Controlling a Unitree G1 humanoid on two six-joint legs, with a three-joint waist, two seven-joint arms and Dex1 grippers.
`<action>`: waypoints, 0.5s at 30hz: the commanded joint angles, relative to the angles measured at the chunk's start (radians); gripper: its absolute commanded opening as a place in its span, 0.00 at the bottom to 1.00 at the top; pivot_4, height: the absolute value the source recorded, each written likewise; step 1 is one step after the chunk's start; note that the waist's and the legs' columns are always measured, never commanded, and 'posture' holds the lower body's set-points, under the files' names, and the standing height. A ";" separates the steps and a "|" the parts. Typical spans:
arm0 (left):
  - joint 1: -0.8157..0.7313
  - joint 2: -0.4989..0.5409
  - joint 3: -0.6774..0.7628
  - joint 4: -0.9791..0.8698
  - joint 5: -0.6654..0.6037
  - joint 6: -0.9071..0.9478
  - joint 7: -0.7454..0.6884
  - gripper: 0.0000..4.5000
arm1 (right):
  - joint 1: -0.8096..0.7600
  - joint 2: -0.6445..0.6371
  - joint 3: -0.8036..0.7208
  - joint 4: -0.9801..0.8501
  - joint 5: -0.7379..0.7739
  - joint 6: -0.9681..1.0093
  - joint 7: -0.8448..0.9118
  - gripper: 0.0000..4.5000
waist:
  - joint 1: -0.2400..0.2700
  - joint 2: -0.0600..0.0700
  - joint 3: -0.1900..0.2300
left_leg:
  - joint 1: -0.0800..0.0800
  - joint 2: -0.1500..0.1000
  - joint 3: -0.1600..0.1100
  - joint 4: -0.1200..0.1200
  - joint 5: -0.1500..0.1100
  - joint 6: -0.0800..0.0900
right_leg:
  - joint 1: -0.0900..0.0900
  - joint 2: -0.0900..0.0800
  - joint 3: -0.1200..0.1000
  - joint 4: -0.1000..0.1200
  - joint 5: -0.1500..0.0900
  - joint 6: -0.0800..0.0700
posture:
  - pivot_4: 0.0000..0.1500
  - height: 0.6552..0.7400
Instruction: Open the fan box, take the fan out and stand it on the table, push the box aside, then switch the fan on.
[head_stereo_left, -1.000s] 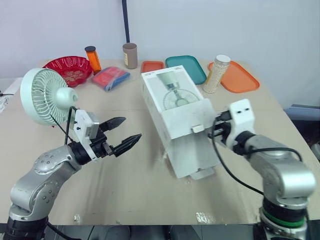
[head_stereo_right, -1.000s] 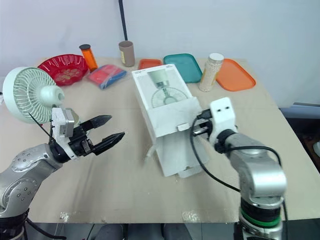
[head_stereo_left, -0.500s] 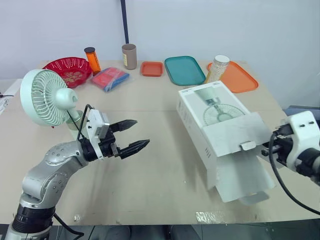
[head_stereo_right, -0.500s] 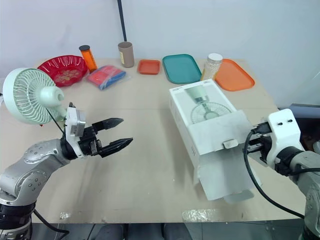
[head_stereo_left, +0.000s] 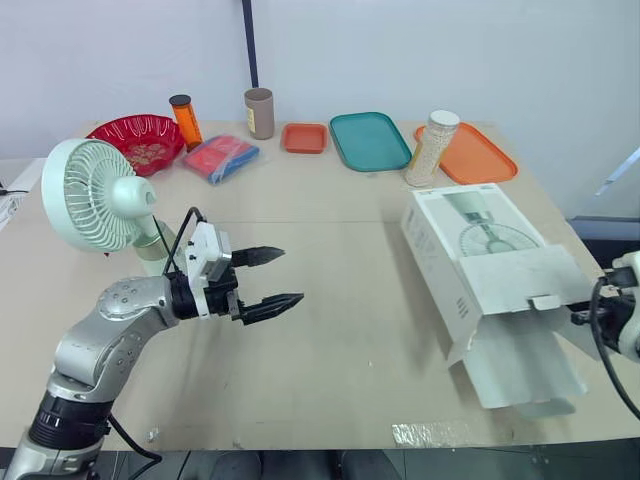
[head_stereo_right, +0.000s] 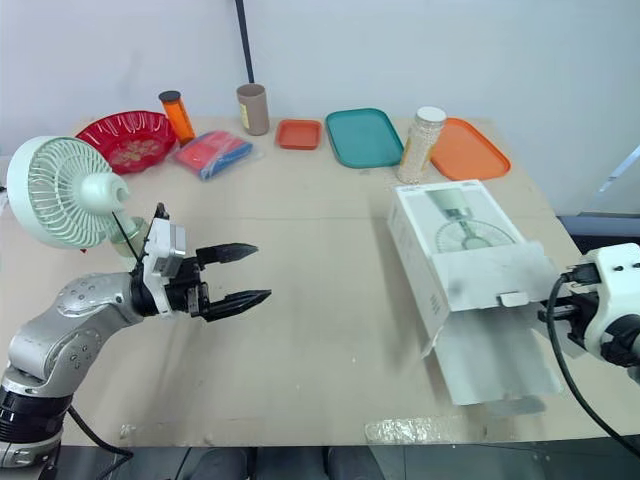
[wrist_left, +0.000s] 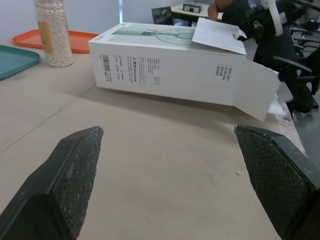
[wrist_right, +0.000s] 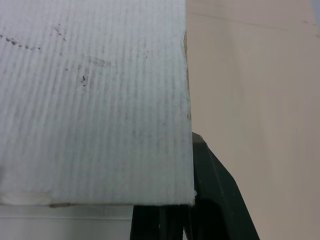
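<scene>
**Fan out and standing; box set at the desk's right side**

Head views: the white fan box (head_stereo_left: 480, 250) lies flat near the right edge of the desk (head_stereo_left: 340, 340), its end flap hanging open toward the front edge. The fan (head_stereo_left: 95, 195) stands upright well to the left of the box. The left claw (head_stereo_left: 292, 275) hovers released and empty between box and fan, nearer the fan. The right claw (head_stereo_right: 558, 300) sits at the box's open flap; it is clenched there.

Left wrist view: bare desk lies between the spread fingers (wrist_left: 75, 165), with the box's long side beyond.

Right wrist view: the cardboard flap (wrist_right: 90, 100) is close against the camera.

Judgement: the push aside looks nearly finished, as the box has little room left toward the edge; pushing further risks tipping it off. Next comes the switch, so the left claw must turn back toward the fan's base. The button cannot be made out, and the open desk left of the box leaves ample room.
</scene>
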 joint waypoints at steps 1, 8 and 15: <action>-0.015 0.021 -0.002 -0.009 0.016 -0.032 -0.038 1.00 | -0.001 -0.045 -0.008 0.071 -0.014 -0.090 0.011 0.01 | -0.001 0.000 0.000 | 0.000 0.000 0.000 0.000 0.000 0.000 | 0.000 0.000 0.000 0.000 0.000 0.000 | 1.00 1.00; -0.040 0.017 -0.005 0.020 0.039 -0.050 -0.076 1.00 | 0.016 -0.052 -0.002 0.107 -0.006 -0.137 0.015 0.01 | 0.000 0.001 0.000 | 0.001 0.000 0.001 0.000 0.000 0.000 | 0.001 0.000 0.000 0.000 0.000 0.000 | 1.00 1.00; -0.080 0.025 -0.038 0.073 0.071 -0.081 -0.149 1.00 | 0.018 -0.051 0.012 0.121 -0.005 -0.143 0.006 0.01 | 0.000 0.001 0.000 | 0.001 0.000 0.001 0.001 0.000 0.000 | 0.001 0.000 0.001 0.000 0.000 0.000 | 1.00 1.00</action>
